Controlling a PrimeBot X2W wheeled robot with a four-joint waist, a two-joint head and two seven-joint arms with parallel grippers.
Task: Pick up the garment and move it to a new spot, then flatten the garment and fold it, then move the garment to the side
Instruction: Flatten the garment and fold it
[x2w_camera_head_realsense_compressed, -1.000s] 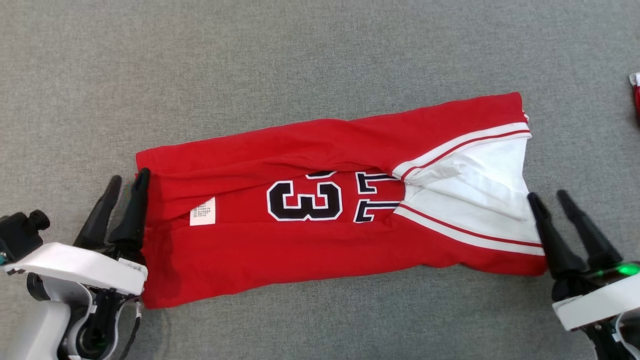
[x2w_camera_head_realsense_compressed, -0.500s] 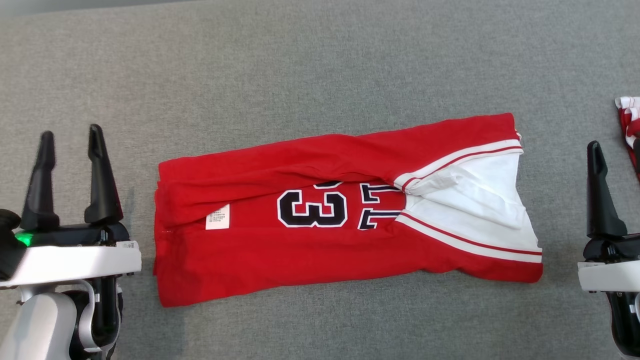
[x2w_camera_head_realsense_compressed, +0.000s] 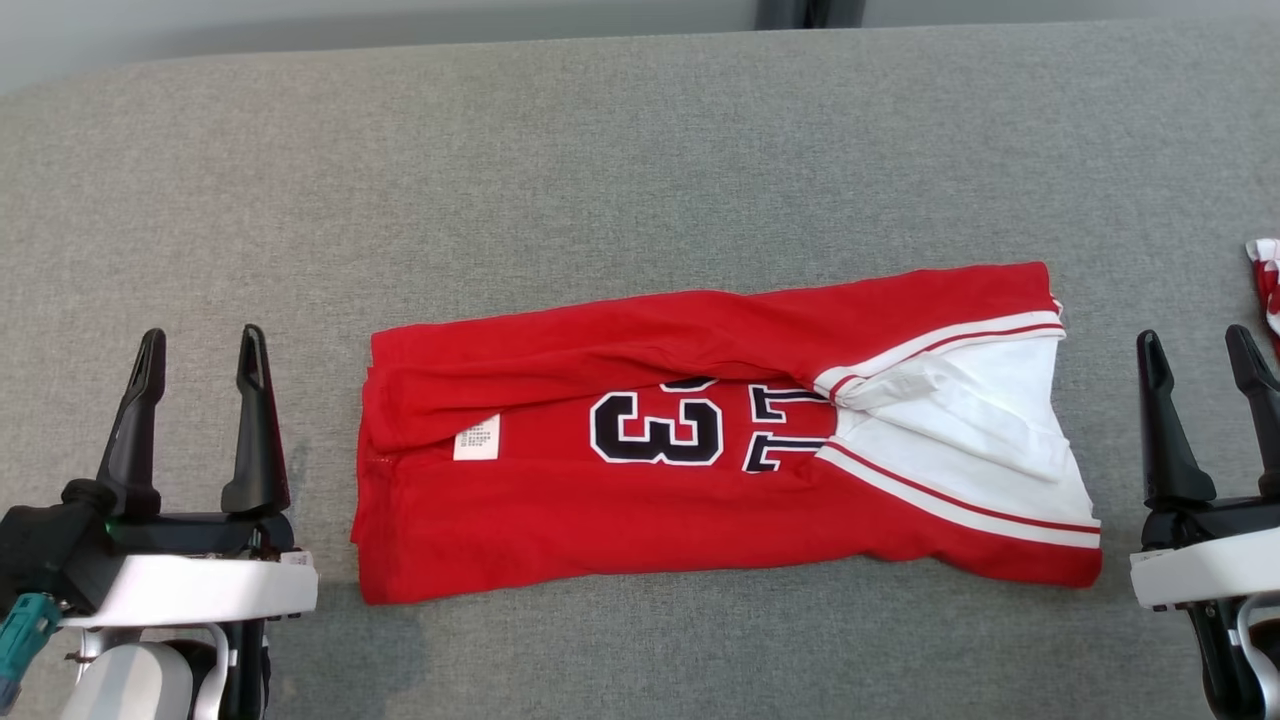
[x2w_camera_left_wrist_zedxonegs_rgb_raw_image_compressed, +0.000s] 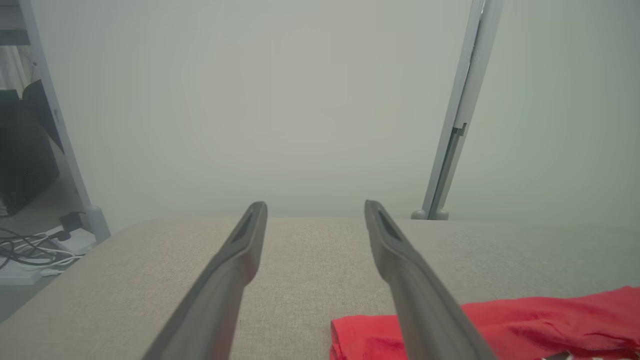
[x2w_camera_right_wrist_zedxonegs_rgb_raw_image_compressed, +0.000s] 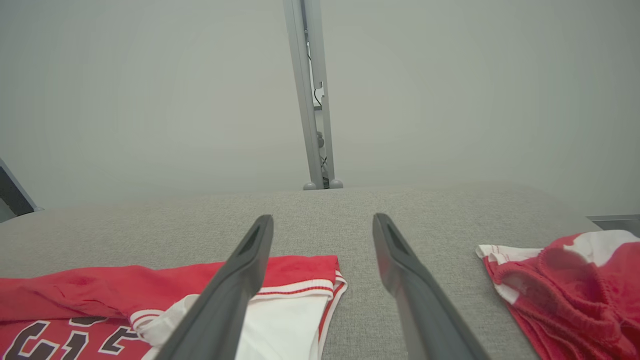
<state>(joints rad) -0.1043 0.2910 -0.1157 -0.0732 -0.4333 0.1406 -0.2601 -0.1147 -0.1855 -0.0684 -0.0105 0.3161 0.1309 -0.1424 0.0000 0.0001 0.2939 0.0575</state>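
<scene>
Head view, left edge: the left jaws stand spread and hold nothing. Their long dark fingers (x2w_camera_head_realsense_compressed: 255, 430) point up the picture, just beside the garment's left short end but apart from it.
Worktop: a grey fabric-covered worktop (x2w_camera_head_realsense_compressed: 600, 150) carries everything.
Left wrist view: the same two fingers (x2w_camera_left_wrist_zedxonegs_rgb_raw_image_compressed: 230, 280) frame bare grey cloth, with the garment's red corner (x2w_camera_left_wrist_zedxonegs_rgb_raw_image_compressed: 525, 325) low on the right.
Garment: a red jersey with white striped trim and a black-and-white number (x2w_camera_head_realsense_compressed: 640, 520) lies across the middle of the worktop. Its long sides are folded in to make a band. A small white care label (x2w_camera_head_realsense_compressed: 477, 438) sits near its left end, and the white-banded end faces right.
Step in hand: probably the pause between folds, since the lengthwise fold looks done, the crosswise one is not, and neither arm is on the cloth.
Next move: probably a pinch at one short end to carry it over to the other, keeping the upper flap, which is rumpled and slanted, from sliding open.
Right edge: the right jaws are also spread and hold nothing. Their fingers (x2w_camera_head_realsense_compressed: 1160, 430) stand near the white-trimmed end without touching it.
Neighbour: a second red-and-white crumpled garment (x2w_camera_right_wrist_zedxonegs_rgb_raw_image_compressed: 575, 290) lies further right.
In the way: that second garment takes up part of the right side, so it could get in the way if the jersey is set aside there.
</scene>
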